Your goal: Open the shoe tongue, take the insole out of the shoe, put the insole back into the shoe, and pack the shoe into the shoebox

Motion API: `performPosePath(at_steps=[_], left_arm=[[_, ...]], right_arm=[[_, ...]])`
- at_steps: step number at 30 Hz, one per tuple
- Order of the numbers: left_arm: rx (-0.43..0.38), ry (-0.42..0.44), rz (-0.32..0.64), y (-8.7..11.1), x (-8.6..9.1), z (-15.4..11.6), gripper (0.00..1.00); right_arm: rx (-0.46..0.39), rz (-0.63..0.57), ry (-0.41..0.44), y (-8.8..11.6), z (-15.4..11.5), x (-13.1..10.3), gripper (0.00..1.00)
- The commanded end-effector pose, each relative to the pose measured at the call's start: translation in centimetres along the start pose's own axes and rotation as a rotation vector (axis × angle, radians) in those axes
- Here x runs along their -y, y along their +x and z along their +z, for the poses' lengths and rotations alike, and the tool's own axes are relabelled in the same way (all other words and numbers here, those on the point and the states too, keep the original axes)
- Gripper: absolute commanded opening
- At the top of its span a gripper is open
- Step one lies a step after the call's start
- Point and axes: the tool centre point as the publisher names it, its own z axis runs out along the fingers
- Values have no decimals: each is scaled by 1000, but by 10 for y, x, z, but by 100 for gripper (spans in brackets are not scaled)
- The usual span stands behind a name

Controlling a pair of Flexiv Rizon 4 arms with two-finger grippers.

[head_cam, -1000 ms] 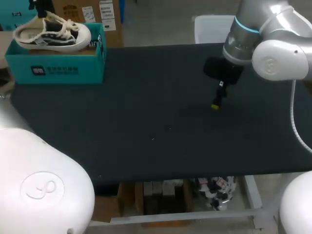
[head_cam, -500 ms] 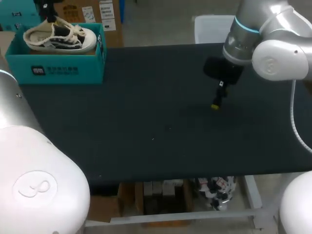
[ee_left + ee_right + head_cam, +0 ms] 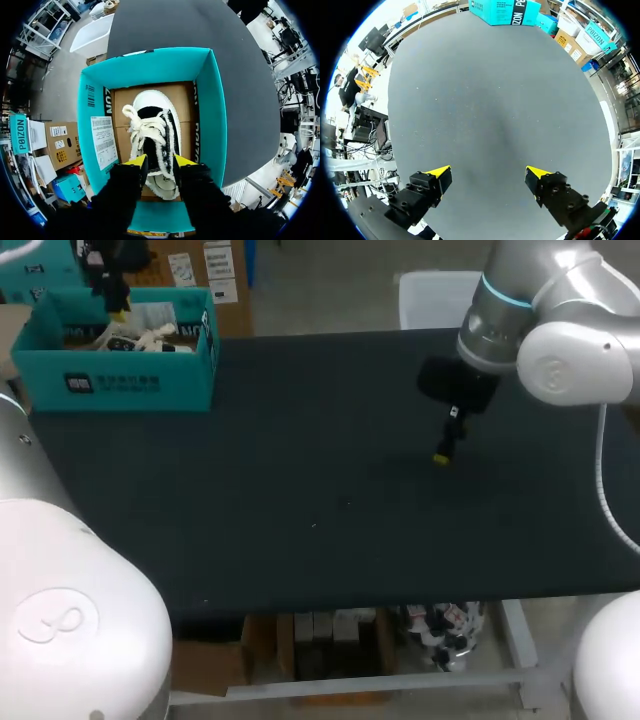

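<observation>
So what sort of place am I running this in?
Most likely a robot packing test bench: a black matte table, a teal cardboard shoebox at its far left corner holding a black-and-white laced canvas shoe, and my left arm and right arm over it.

Shoe (image 3: 150, 142) in teal shoebox (image 3: 212, 115), fingers (image 3: 136, 162) releasing its heel end

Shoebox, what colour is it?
The shoebox is teal, with plain brown cardboard inside. The left wrist view shows it best.
</observation>
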Motion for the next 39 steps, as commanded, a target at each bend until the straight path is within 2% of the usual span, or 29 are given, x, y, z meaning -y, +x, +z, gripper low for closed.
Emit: performPosePath(at_steps=[1,7,17,24,30,39], left_arm=[[47,-1,-3,10,3,-6,100],[24,8,16,26,15,-28,100],[15,-4,31,62,54,-59,100],[16,40,17,100,89,-75,100],[29,32,19,137,118,-73,100],[23,14,11,162,144,-56,100]], right_arm=[[1,0,2,0,0,0,100],[1,0,2,0,0,0,100],[1,0,2,0,0,0,100],[1,0,2,0,0,0,100],[1,0,2,0,0,0,100],[1,0,2,0,0,0,100]])
